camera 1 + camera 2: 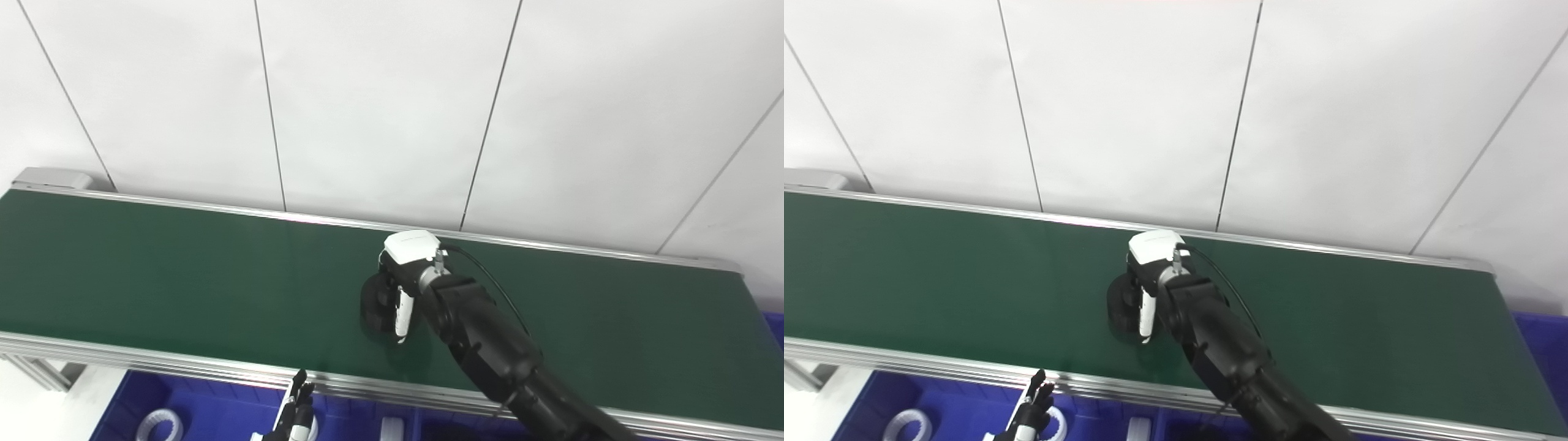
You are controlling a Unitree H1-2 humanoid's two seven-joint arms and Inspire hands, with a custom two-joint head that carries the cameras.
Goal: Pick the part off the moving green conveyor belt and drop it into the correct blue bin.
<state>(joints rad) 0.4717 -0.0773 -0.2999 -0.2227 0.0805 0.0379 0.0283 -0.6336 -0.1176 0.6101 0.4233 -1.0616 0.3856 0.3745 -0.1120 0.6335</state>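
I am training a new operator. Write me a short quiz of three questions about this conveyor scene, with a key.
1. True or false: the right hand is over the green belt.
2. What colour is the part under that hand: A white, B black, C red?
3. Fill in: the left hand is low, near the blue ____, where white rings lie.

Key: 1 true; 2 B; 3 bin.

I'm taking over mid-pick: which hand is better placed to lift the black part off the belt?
The right hand. It is already down on the green belt with its fingers around the black part. The left hand sits low by the blue bin, short of the belt.
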